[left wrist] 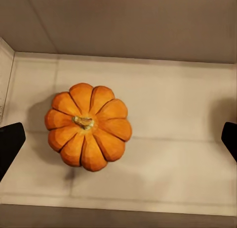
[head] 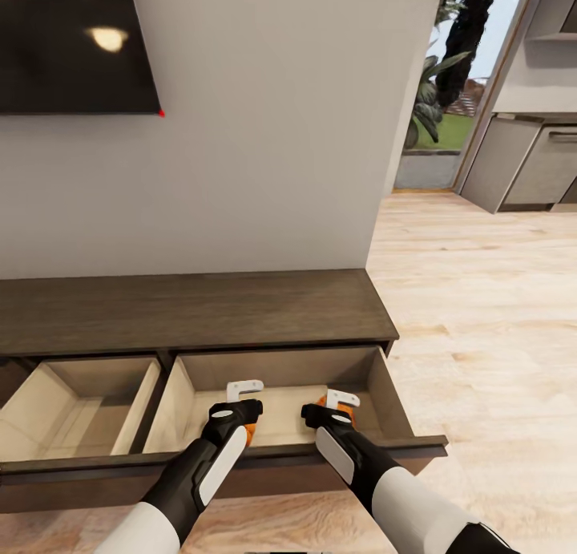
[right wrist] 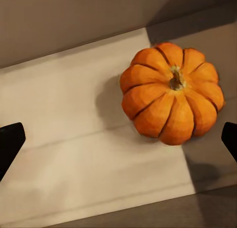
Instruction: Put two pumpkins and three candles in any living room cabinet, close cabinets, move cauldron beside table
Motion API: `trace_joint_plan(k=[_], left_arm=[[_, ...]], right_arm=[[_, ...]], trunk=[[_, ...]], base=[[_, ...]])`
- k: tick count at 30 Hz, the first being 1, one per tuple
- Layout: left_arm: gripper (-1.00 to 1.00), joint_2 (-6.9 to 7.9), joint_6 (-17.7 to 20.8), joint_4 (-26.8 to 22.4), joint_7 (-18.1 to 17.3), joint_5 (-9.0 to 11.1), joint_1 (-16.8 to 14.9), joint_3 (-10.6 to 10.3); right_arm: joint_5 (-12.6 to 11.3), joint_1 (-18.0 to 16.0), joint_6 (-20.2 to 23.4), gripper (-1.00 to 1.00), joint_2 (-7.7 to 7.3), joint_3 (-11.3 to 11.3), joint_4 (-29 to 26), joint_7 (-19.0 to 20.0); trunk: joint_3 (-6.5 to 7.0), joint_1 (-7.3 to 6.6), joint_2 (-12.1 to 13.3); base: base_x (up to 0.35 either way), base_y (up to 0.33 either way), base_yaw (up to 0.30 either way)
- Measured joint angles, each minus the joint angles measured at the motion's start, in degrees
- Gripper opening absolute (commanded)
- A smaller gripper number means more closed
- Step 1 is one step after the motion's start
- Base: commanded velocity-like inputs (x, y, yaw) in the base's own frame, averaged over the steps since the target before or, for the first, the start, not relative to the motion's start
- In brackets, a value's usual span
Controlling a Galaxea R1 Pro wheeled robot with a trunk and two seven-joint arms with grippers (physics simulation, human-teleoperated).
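Note:
The cabinet (head: 192, 309) is a low dark-brown unit against the wall, with two drawers pulled out. Both arms reach down into the right drawer (head: 398, 406). My left gripper (head: 244, 390) hangs open above one pumpkin (left wrist: 89, 125), which rests on the drawer's pale floor; its dark fingertips (left wrist: 10, 145) stand wide apart, clear of it. An orange sliver of that pumpkin (head: 251, 434) peeks out beside the left wrist. My right gripper (head: 343, 398) is open over the other pumpkin (right wrist: 173, 92), lying near the drawer's side wall and partly visible (head: 343, 415) in the head view.
The left drawer (head: 80, 402) is open too, its floor bare. A dark TV screen (head: 72, 41) hangs on the wall above. Light wooden floor (head: 481, 313) stretches to the right toward grey kitchen units (head: 529, 161) and a window with plants (head: 449, 73).

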Motion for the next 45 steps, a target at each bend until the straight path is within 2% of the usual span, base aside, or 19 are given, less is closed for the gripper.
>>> trace_joint_plan(k=[45], left_arm=[[1.00, 0.01, 0.00, 0.13, 0.00, 0.38, 0.00, 0.01]], right_arm=[[0.47, 0.00, 0.17, 1.00, 0.00, 0.01, 0.20, -0.49]], trunk=[[8.08, -9.89, 18.05]], base=[[0.000, 0.000, 0.000]])
